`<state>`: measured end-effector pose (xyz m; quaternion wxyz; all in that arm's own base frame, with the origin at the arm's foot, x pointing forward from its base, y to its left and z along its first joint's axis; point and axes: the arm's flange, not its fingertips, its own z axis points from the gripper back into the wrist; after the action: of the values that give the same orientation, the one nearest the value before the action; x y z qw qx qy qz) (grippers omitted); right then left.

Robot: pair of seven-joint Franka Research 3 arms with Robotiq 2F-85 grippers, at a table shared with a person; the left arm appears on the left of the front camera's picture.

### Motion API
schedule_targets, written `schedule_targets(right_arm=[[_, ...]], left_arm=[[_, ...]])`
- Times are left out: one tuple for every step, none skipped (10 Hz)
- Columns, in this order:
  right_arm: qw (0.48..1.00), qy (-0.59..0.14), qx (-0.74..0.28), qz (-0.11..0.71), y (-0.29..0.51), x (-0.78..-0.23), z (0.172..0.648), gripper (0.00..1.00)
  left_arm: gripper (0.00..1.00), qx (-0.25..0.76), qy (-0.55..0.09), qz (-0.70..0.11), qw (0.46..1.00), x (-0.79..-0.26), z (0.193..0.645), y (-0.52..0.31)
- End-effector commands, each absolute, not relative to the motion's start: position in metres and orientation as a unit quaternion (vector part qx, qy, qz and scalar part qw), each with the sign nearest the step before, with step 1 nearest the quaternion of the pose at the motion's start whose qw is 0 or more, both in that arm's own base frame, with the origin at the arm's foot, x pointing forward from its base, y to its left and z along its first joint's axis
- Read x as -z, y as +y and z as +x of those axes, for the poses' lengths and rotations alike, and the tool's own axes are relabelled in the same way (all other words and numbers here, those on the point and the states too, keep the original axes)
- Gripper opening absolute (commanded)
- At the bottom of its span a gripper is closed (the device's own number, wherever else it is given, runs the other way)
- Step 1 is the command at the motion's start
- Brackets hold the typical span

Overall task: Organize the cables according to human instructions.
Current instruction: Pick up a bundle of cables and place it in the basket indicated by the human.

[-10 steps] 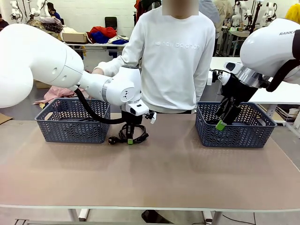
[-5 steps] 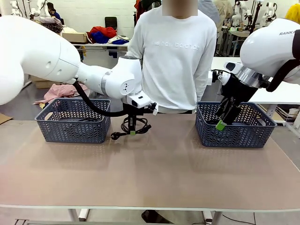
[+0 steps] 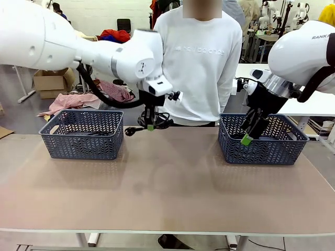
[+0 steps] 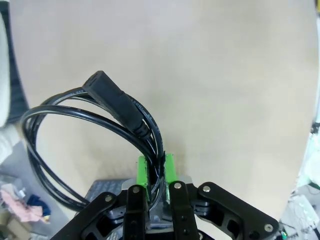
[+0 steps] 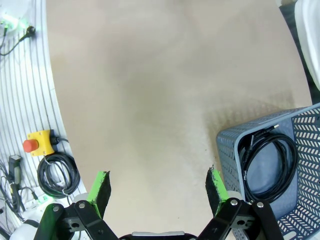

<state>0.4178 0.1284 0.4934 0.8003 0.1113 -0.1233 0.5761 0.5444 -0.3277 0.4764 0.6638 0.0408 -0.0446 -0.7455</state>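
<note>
My left gripper [image 3: 150, 126] is shut on a coiled black cable [image 3: 155, 121] and holds it in the air above the table's far edge, in front of the person. In the left wrist view the cable's loop [image 4: 60, 125] and a chunky plug [image 4: 107, 90] hang from the green pads [image 4: 169, 167] of that gripper [image 4: 155, 170]. My right gripper [image 3: 246, 137] hangs open at the left front of the right basket [image 3: 261, 149]. Nothing lies between its green fingertips [image 5: 100, 186]. Another coiled cable [image 5: 270, 160] lies inside that basket [image 5: 227, 136].
A second grey basket [image 3: 78, 147] stands at the table's left, with something dark in it. A person in a white sweater [image 3: 199, 63] stands behind the table's middle. A red stop button [image 5: 31, 145] and a coiled cord [image 5: 59, 172] sit beside the table.
My left arm has lifted the coiled cable off the table and raised it. The right arm has stayed still.
</note>
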Motion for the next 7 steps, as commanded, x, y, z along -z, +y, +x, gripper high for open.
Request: schedule_targets(right_arm=[[0.800, -0.125, -0.576, 0.109, 0.129, -0.496, 0.418, 1.00], [0.800, -0.125, -0.576, 0.109, 0.129, -0.496, 0.418, 1.00], [0.800, -0.125, -0.576, 0.109, 0.129, -0.496, 0.418, 1.00], [0.800, -0.125, -0.576, 0.109, 0.129, -0.496, 0.418, 1.00], [0.800, -0.125, -0.576, 0.109, 0.129, -0.496, 0.418, 1.00], [0.800, -0.125, -0.576, 0.109, 0.129, -0.496, 0.418, 1.00], [0.800, -0.125, -0.576, 0.109, 0.129, -0.496, 0.418, 1.00]], left_arm=[[0.00, 0.761, -0.041, 0.056, 0.646, -0.506, 0.548, -0.318], [0.00, 0.766, -0.039, 0.059, 0.639, -0.516, 0.548, -0.309], [0.00, 0.771, -0.042, 0.060, 0.632, -0.523, 0.549, -0.295], [0.00, 0.780, -0.049, 0.059, 0.621, -0.529, 0.549, -0.274], [0.00, 0.782, -0.056, 0.070, 0.617, -0.534, 0.547, -0.253], [0.00, 0.781, -0.062, 0.076, 0.617, -0.538, 0.545, -0.232], [0.00, 0.777, -0.067, 0.072, 0.621, -0.541, 0.543, -0.209]])
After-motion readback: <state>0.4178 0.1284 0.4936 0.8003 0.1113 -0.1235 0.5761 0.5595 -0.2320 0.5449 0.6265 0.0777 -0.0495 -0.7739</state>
